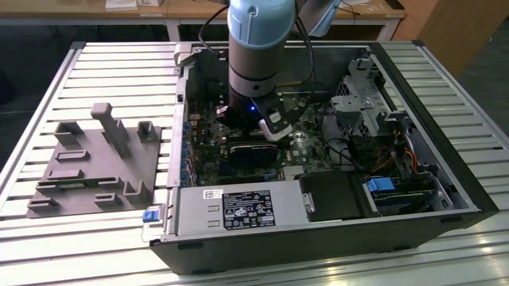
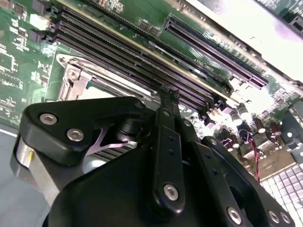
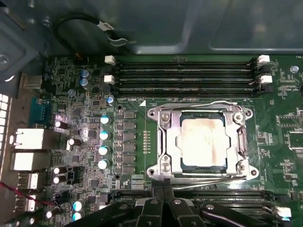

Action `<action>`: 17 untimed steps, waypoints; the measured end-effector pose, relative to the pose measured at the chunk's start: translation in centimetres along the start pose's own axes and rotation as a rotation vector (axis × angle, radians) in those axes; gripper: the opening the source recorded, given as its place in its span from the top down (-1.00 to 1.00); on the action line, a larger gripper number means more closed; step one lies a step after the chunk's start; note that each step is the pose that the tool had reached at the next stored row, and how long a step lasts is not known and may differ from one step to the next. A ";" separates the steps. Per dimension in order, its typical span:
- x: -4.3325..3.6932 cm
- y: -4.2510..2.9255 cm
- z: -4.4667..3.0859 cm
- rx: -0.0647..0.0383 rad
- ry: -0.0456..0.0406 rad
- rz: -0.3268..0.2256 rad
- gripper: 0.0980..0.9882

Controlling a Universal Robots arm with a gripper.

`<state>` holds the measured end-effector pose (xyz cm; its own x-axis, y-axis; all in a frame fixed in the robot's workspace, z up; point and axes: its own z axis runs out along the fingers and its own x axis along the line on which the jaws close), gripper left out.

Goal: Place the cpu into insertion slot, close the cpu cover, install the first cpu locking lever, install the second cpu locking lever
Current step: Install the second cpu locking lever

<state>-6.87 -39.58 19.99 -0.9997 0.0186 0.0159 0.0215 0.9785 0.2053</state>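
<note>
First wrist view, nearest: the gripper (image 3: 163, 201) pokes in as black linkage, its two fingers pressed together with nothing between them, tips right at the near edge of the socket.
Just beyond the tips: the insertion slot (image 3: 163, 124) sits amid the green motherboard (image 3: 132, 142), well clear of the cables.
Cpu: the cpu (image 3: 202, 142) lies flat inside the slot, pale silvery face up, seen through the window.
Cpu cover: the cpu cover (image 3: 240, 142) is down, its silvery frame lying around the chip.
Levers: thin wire levers (image 3: 208, 105) run along the far and near sides of the frame; whether they are hooked I cannot tell.
Farther on: memory slots (image 3: 184, 75) with white clips, then the case wall and a black cable loop (image 3: 80, 21).
Second wrist view: closer and from behind the gripper (image 2: 168, 92), it gives the black finger links and bolts up close, with a corner of the metal socket frame (image 2: 75, 78) peeking past them; the chip itself is mostly hidden here.
Exterior view: what the wrist cameras miss, namely the whole open computer case (image 1: 445, 179) lying on a slatted table (image 1: 95, 59), the arm (image 1: 254, 53) reaching straight down into it, a grey fixture tray (image 1: 87, 173) on the exterior view's left, and the power supply (image 1: 238, 208) at the near end.
</note>
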 end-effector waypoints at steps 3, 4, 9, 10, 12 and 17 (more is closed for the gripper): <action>0.02 -0.06 0.22 -0.008 0.0004 0.000 0.98; 0.03 -0.07 0.27 -0.013 0.0003 0.000 0.98; 0.14 -0.11 0.46 -0.037 0.0010 0.000 0.98; 0.17 -0.12 0.50 -0.041 0.0012 0.000 0.98; 0.21 -0.13 0.59 -0.051 0.0011 0.000 0.98; 0.43 -0.19 0.82 -0.068 0.0015 -0.001 0.98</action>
<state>-7.31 -39.59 19.16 -0.9997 0.0177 0.0172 0.0217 0.9622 0.2716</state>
